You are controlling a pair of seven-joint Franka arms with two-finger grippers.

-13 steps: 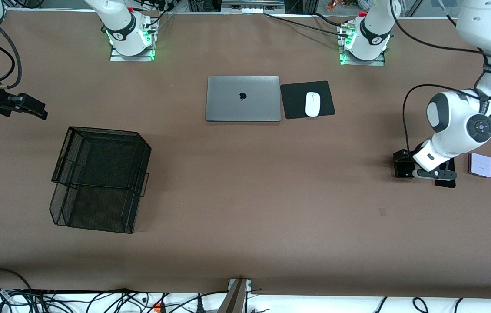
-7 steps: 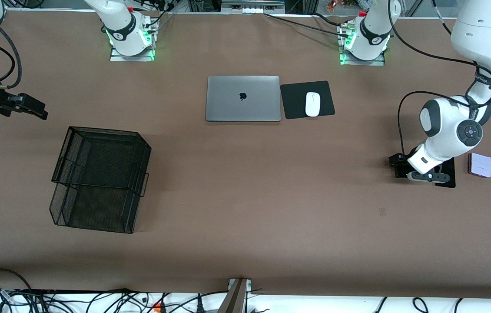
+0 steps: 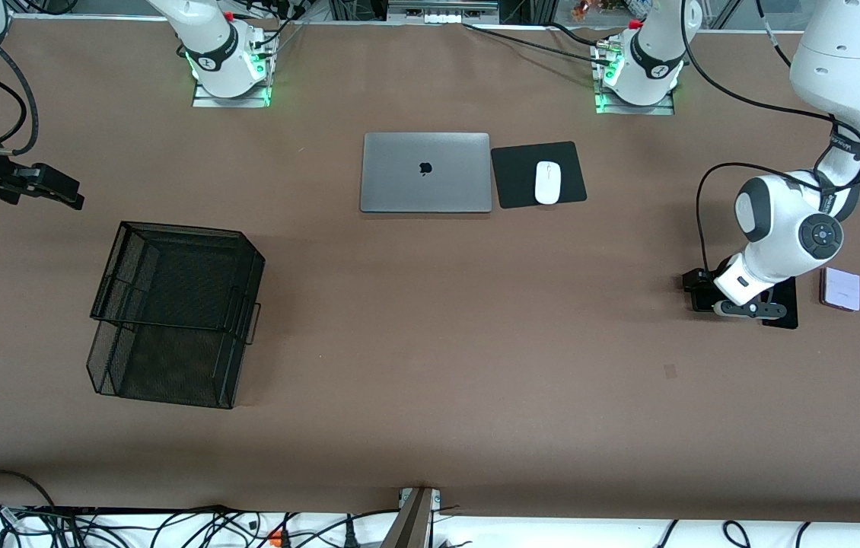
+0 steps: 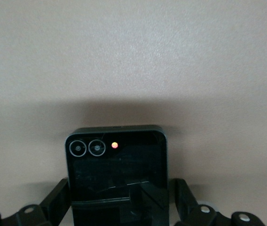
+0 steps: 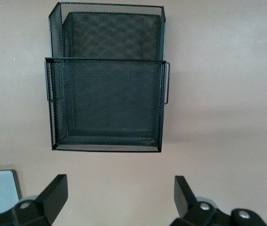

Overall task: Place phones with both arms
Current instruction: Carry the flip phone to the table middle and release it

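The small squarish black phone point(image 4: 117, 176) lies flat on the brown surface point(image 3: 430, 365) at the left arm's end, at about 3 o'clock from the laptop point(image 3: 425, 172), with the left pincer point(image 3: 706, 293) low over it and its fingers point(image 4: 53, 200) spread to either flank, not yet pinching, which I judge lines up a grip across the short width. Just beside it lies the long slim black phone point(image 3: 783, 303), then the pale lavender phone point(image 3: 840, 288), all 3 apart from the mesh tray point(image 3: 175, 312), probably their destination. The right pincer point(image 3: 38, 185) waits at the tray's 10 o'clock, fingers apart and empty.
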